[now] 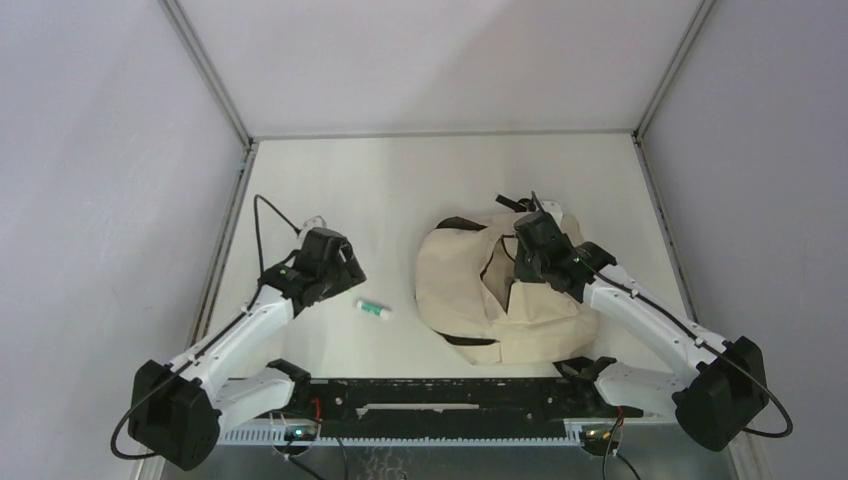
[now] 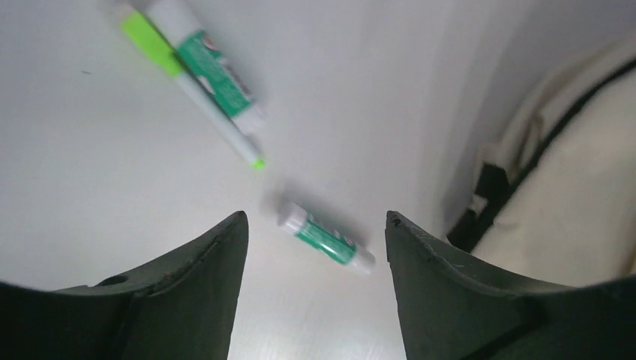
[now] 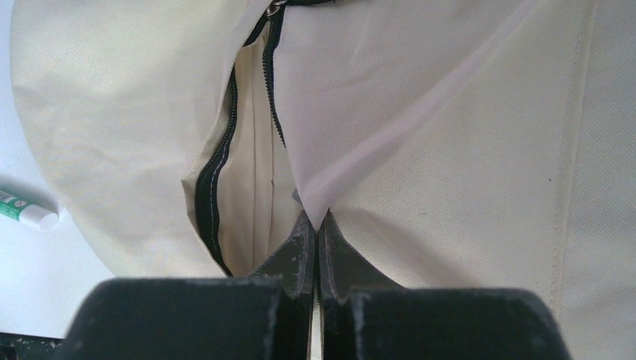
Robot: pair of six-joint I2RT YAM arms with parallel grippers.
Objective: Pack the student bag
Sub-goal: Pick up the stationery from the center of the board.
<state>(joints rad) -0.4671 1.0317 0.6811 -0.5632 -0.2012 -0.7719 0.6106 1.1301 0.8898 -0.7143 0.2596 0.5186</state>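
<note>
One arm (image 1: 640, 310) overhangs the student bag (image 1: 455, 290), right pincer (image 3: 318, 225) pinching its fabric. Left pincer (image 2: 315, 225), parted, hovers over a glue stick (image 2: 328, 238) beside it.

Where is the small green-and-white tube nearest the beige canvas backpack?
In the top view, the tube lies on the white table left of centre, between the left gripper and the backpack, touching neither.

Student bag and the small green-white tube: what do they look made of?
Student bag: woven, canvas-like fabric, matte cream; weave texture and soft folds show. Tube: likely smooth plastic, slight gloss, printed green label, white cap.
</note>
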